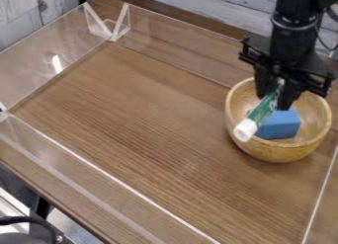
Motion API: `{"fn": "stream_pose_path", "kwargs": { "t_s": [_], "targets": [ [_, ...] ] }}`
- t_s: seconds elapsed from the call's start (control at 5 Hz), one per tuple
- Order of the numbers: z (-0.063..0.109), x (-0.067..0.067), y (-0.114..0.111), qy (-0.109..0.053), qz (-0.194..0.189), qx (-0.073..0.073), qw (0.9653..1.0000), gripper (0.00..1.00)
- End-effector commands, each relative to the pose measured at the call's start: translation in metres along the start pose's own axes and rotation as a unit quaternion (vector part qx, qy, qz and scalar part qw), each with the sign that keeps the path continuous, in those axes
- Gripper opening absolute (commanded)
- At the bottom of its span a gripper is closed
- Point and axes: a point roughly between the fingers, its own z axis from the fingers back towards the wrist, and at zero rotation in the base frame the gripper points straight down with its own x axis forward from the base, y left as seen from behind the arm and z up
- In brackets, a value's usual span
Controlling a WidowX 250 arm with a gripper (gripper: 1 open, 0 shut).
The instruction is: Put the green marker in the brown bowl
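Observation:
The brown bowl [303, 144] sits at the right of the wooden table, a blue rectangular block [282, 126] lying inside it. My gripper [280, 93] points straight down over the bowl and is shut on the green marker [258, 116]. The marker hangs tilted, green end up between the fingers, white end [243, 131] down and to the left, over the bowl's front-left rim and beside the blue block. Whether the white end touches the bowl I cannot tell.
A low clear plastic wall [53, 60] rings the wooden table [132, 120]; a folded clear piece [106, 21] stands at the back left. The wall's right side runs just past the bowl.

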Motion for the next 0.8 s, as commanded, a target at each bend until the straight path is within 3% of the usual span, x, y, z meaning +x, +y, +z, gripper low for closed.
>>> {"fn": "stream_pose_path", "kwargs": {
  "t_s": [0.0, 0.4, 0.6],
  "targets": [
    [0.0077, 0.0076, -0.0027, -0.030, -0.005, -0.001, 0.9995, 0.00],
    [-0.0005, 0.0133, -0.0020, -0.046, -0.004, -0.005, 0.9989, 0.00],
    [0.0050, 0.0129, 0.0009, -0.046, -0.006, -0.004, 0.9989, 0.00]
  ]
}}
